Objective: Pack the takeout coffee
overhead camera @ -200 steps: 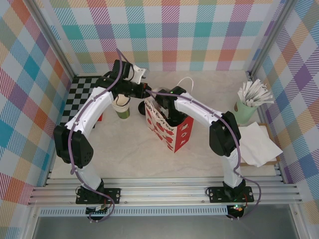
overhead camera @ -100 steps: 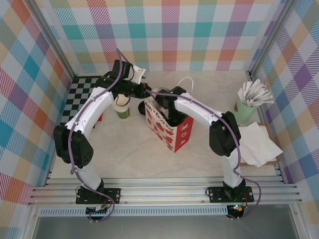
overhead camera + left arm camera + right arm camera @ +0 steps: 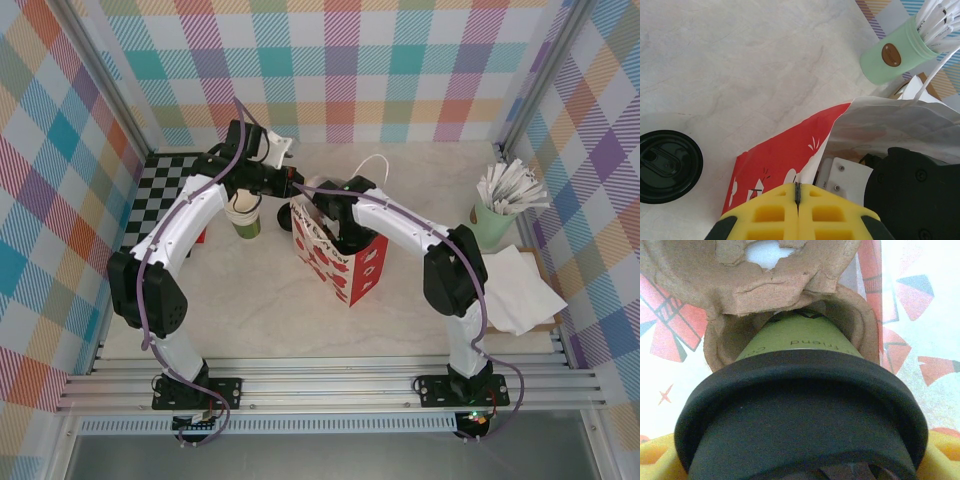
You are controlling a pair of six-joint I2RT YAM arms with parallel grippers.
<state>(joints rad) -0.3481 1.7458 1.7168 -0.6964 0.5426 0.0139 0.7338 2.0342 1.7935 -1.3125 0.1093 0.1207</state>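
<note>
Not much has changed over the last second, tbh. From above, the elbow of the right arm [image 3: 400, 222] has been nudged outward and toward the near edge. Its wrist has been kept in place over the open mouth of the bag [image 3: 345, 262]. The left arm [image 3: 190, 215] has been left exactly where it was.

The coffee cup [image 3: 800, 410] is clamped in the right pincer [image 3: 800, 467], with yellow pads [image 3: 652, 465] seen at either side of the black lid. The cup is already down inside the bag. Its green base is being fed into a socket of the brown cardboard holder [image 3: 765, 285] at the bottom. Whether it's fully seated can't be told, since the rim of the socket is hidden behind the cup.

The left pincer [image 3: 797, 192] is pressed together, apparently pinched on the bag's rim so the mouth is kept open. A second black lid [image 3: 667, 165] is seen on the worktop [image 3: 765, 60] just beside the bag.

So the small shift is only in the elbow, with no further lowering. Packing looks nearly done, with only seating and letting go left.
</note>
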